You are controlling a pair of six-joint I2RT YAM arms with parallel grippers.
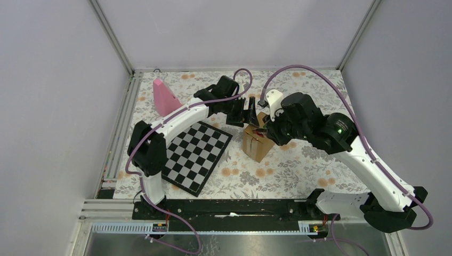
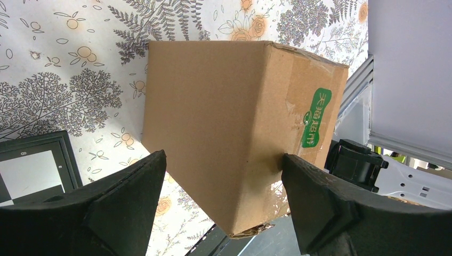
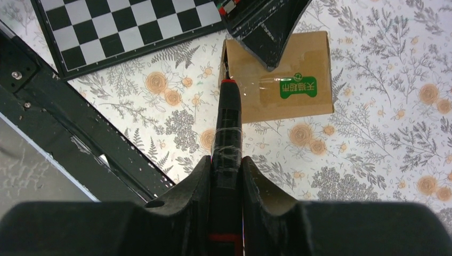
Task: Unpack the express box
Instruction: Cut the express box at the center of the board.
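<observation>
**Risk points while the tape seam is being worked.** The box (image 1: 257, 144) sits near the middle of the bench (image 1: 298, 168), a little toward its right edge and just beside the nearest corner of the chessboard (image 1: 194, 152). The left claw (image 2: 223, 160) comes in from the far side with its jaws spread wide around the box. Both fingertips (image 2: 298, 176) appear pressed against opposite cardboard faces — a grip, as far as the wrist view shows. The right claw (image 3: 225, 162) is closed on a black stick (image 3: 226, 125) with a red collar. Its tip meets the box about midway along one edge of the face that carries the clear tape (image 3: 256, 93) and the green label (image 3: 297, 87). Likely failures:
- (a) The hold takes the box at one end only, so a hard push from the stick could pivot it or slide it out of the jaws.
- (b) The tip could skate off the glossy tape and across the cardboard, leaving the seam uncut.
- (c) Too deep a plunge could reach whatever is packed inside, which cannot be seen.
- (d) One left finger lies close to the tip — a sideways slip could drive the stick into that claw.
</observation>
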